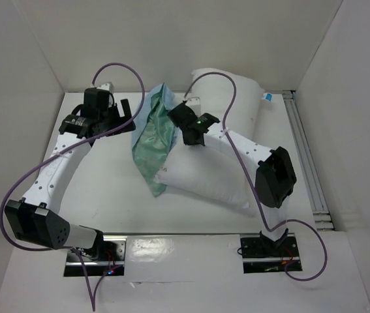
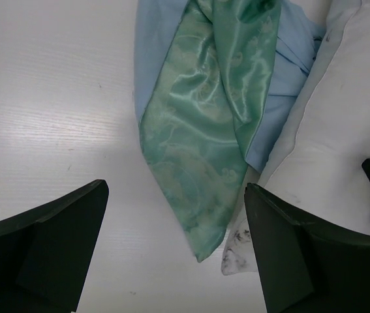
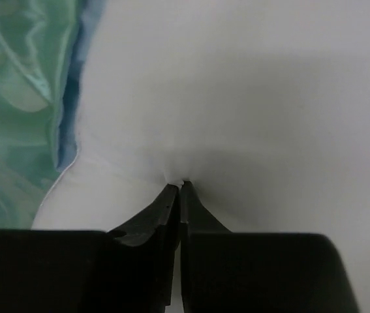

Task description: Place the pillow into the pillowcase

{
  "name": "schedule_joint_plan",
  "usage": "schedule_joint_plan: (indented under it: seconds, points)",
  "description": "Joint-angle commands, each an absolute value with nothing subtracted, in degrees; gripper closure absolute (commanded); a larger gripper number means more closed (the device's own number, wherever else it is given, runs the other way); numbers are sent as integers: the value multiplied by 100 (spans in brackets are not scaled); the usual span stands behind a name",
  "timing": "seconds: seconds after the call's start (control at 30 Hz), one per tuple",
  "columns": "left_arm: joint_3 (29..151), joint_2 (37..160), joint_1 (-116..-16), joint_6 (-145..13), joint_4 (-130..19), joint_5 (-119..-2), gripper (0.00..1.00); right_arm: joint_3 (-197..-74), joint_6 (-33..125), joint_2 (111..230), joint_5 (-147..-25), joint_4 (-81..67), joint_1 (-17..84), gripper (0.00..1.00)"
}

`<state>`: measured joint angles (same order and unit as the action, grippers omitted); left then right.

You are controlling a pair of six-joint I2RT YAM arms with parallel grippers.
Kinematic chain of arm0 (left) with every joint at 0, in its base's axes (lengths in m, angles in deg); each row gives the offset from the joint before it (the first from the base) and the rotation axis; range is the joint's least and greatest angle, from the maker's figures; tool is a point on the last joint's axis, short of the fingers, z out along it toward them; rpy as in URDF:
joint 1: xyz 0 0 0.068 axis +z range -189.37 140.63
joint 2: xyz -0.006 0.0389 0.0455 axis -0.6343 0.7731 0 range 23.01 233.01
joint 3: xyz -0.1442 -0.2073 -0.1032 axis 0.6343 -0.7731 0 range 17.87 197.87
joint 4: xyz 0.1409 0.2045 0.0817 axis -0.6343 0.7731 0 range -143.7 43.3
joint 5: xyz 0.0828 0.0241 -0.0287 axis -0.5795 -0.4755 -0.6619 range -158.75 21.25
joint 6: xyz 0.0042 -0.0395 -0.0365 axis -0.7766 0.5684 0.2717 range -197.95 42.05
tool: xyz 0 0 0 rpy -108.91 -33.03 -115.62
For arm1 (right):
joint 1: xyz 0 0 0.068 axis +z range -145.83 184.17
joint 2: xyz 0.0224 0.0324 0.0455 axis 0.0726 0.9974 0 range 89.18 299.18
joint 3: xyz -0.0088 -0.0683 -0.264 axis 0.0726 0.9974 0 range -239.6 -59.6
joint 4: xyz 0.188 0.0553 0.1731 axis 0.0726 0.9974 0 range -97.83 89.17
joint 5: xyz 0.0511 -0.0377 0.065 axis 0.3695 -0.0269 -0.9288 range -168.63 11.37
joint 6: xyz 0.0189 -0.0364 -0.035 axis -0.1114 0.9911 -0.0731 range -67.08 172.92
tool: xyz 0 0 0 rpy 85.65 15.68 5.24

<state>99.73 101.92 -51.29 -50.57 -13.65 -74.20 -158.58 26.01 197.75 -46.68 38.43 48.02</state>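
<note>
One white pillow (image 1: 214,175) lies right of centre on the surface (image 1: 106,192). One mint-green and light blue pillowcase (image 1: 151,143) is bunched against its left edge, touching it. There are two hands. The right hand (image 3: 181,186), at mid-frame, pinches a fold of pillow fabric with its jaws nearly together. The left hand (image 2: 176,188), upper left, stands wide and holds nothing.
</note>
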Motion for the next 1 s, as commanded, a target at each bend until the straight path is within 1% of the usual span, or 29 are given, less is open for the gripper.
schedule_joint_plan:
  seconds: [0.0, 0.03, 0.07, 0.13, 0.17, 0.2, 0.3, 0.43, 0.5, 0.6, 0.63, 0.67, 0.7, 0.73, 0.8, 0.83, 0.97]
  points:
    - [10048, 10053, -5123, -4956, -1371, -7297, 1, -15208, 2261, 19378, -4690, 3840, 4346, 96]
    - [10048, 10053, -5123, -5025, -1371, -7349, 1, -15076, 2330, 19220, -4594, 3840, 4250, 100]
    - [9987, 10053, -5123, -5078, -1371, -7349, 1, -14962, 2383, 19054, -4506, 3788, 4109, 100]
    - [9935, 10053, -5071, -5079, -1371, -7411, 1, -14759, 2566, 18335, -4120, 3840, 3899, 100]
    - [9934, 10053, -5070, -5079, -1440, -7411, 1, -14758, 2637, 18331, -4119, 3840, 3819, 100]
    - [9934, 10183, -5070, -5079, -1441, -7333, 1, -14758, 2699, 18009, -3971, 4014, 3722, 100]
    - [9986, 10395, -5070, -5026, -1493, -7192, 1, -14811, 3042, 17542, -3733, 4400, 3424, 100]
    - [10109, 10825, -5070, -4868, -1564, -7060, 1, -14741, 3218, 17224, -2943, 4921, 3308, 100]
    - [10232, 11185, -5070, -4807, -1564, -6859, 2, -14618, 3323, 17084, -2941, 4921, 3238, 100]
    - [10425, 11755, -5070, -4746, -1617, -6638, 2, -14416, 3472, 16881, -3414, 4553, 3238, 100]
    - [10478, 11906, -5070, -4745, -1617, -6637, 2, -14416, 3473, 16811, -3511, 4552, 3290, 90]
    - [10531, 12064, -5018, -4745, -1617, -6637, 2, -14416, 3604, 16758, -3825, 4334, 3291, 70]
    - [10610, 12231, -5018, -4658, -1617, -6637, 2, -14494, 3657, 16758, -3942, 4254, 3369, 47]
    - [10672, 12537, -4931, -4561, -1556, -6437, 2, -14634, 3658, 16758, -4082, 4192, 3483, 18]
    - [10672, 12785, -4833, -4447, -1616, -6234, 2, -14793, 3745, 16872, -4469, 4069, 3580, 7]
    - [10672, 12917, -4763, -4342, -1617, -6172, 2, -14889, 3693, 16942, -4470, 3999, 3659, 5]
    - [10549, 13619, -4623, -4209, -1889, -5839, 2, -15241, 3640, 17380, -5214, 3579, 3940, 5]
